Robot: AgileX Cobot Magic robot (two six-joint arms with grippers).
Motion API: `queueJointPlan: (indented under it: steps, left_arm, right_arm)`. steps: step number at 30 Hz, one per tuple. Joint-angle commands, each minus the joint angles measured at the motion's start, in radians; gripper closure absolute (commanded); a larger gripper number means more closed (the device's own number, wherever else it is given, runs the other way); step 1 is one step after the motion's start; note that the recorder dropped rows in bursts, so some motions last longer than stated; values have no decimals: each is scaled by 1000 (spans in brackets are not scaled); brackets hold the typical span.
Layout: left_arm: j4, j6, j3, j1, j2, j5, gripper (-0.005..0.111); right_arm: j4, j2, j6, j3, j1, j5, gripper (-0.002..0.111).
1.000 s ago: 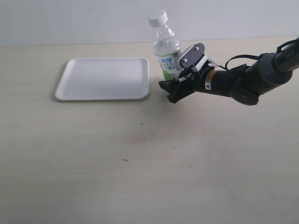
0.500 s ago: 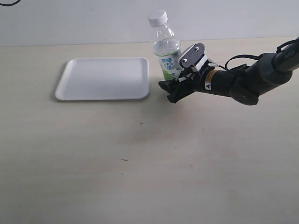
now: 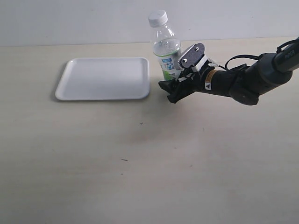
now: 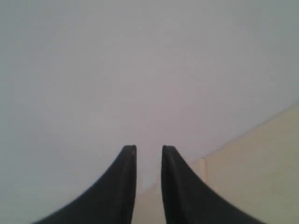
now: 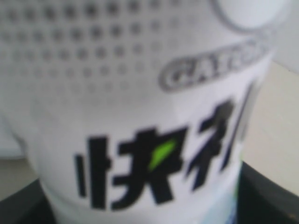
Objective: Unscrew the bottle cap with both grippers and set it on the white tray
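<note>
The right pincer (image 3: 178, 74) is clamped on the lower body of the bottle (image 3: 166, 46), with both black fingers low on it. The right wrist view shows dark fingers (image 5: 267, 196) at both flanks of the label. The pincer hides the bottle's base, so I cannot tell whether it touches the bench (image 3: 140, 158). Its arm (image 3: 252, 79) reaches in low from the right edge.

The left pincer (image 4: 148, 151) is out of the exterior view. In its own view its two dark fingers (image 4: 125, 172) are parted by a narrow slit, holding nothing and facing a pale wall.

The white tray (image 3: 103, 78) lies just left of the bottle, its right rim near the black fingers but apart from them. The bench's far edge meets the wall (image 3: 70, 18) close behind the bottle. The space above the bottle cap (image 3: 158, 17) is free, and the near bench is wide and bare apart from two tiny dark specks (image 3: 141, 123).

The bottle is slim and clear and leans slightly toward the tray. The white cap sits on its neck, and the white label carries green, blue and bold dark characters.
</note>
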Motion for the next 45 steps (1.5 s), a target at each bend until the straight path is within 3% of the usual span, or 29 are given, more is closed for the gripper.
queueJointPlan:
  steps: [1,5,8,11,16,20,28,45]
  left_arm:
    - [-744,346,-88,10,-3,-47,85]
    - [-1587,1010,-175,-9,-3,77,84]
    - [-1917,1200,-251,-28,-3,193,71]
    - [-2070,1223,-312,-60,-3,224,51]
    - [-2106,1142,-407,-141,37,262,45]
    - [-2103,1049,-544,-191,151,402,44]
    - [-2062,918,-789,-203,360,587,44]
    - [-2096,908,-820,-236,396,587,44]
  right_arm:
    - [-4,-17,-4,-1,2,8,108]
    - [-4,-17,-49,-1,2,26,108]
    - [-4,-17,-53,-1,2,24,108]
    - [-4,-17,-53,-1,2,24,108]
    - [-4,-17,-65,-1,2,24,108]
    - [-4,-17,-68,-1,2,24,108]
    - [-8,-17,-72,-1,2,24,108]
    - [-62,-17,-141,-1,2,24,108]
